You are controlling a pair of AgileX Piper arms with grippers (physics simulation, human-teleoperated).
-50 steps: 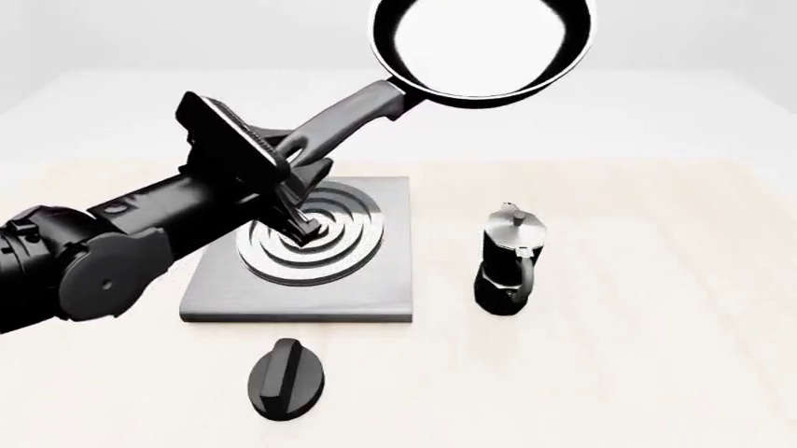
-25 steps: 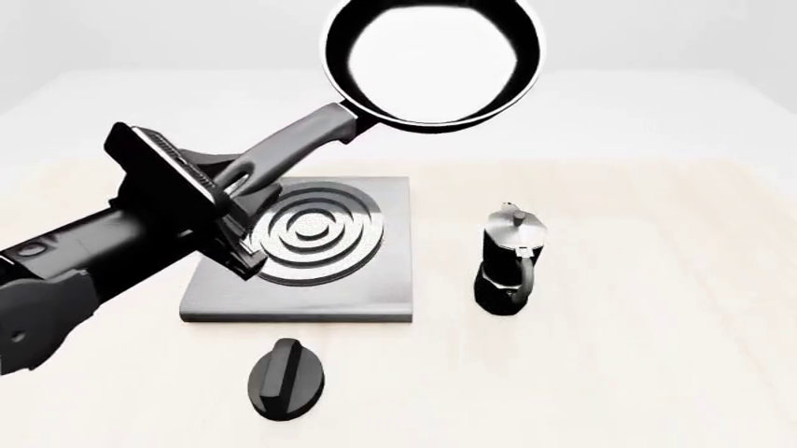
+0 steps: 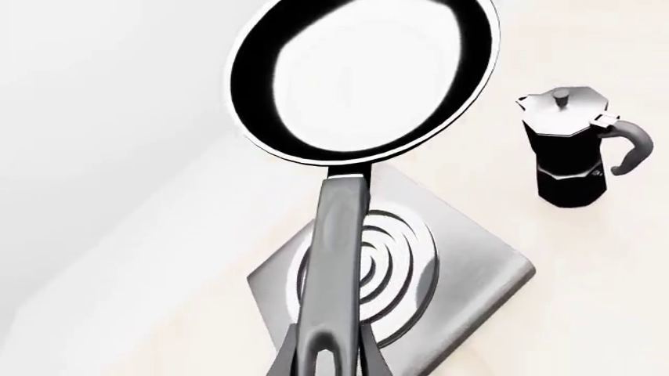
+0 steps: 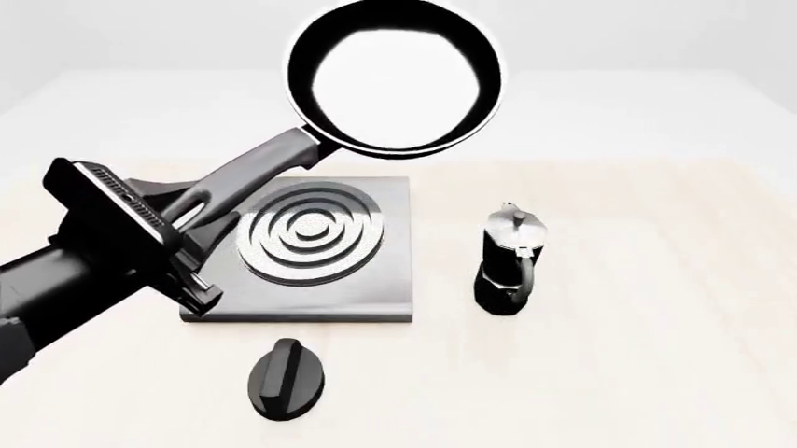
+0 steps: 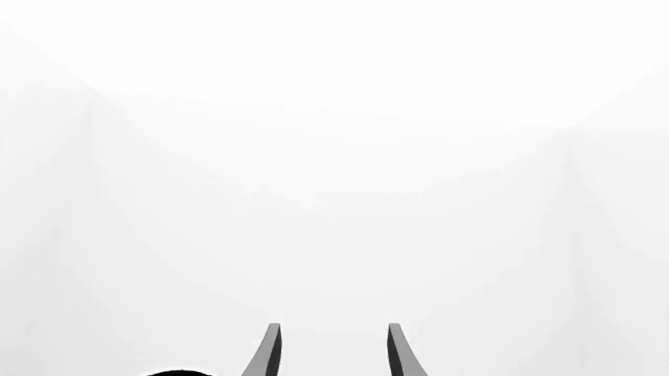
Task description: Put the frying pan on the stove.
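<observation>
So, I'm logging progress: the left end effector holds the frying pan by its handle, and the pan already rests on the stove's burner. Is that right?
Not quite. The left end effector does hold the frying pan by its handle, but the pan is in the air, raised above and beyond the stove, not resting on the burner. The front view shows it.

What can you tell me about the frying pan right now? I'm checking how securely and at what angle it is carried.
The frying pan is round, shallow and black, with a glossy inside reflecting almost white. A long dark grey handle runs from its rim down to the left gripper, which is shut on the handle's far end; nothing else touches it. It hangs in the air, tilted so its inside faces the front camera. In the front view the bowl appears beyond the stove, not yet over the burner.
</observation>
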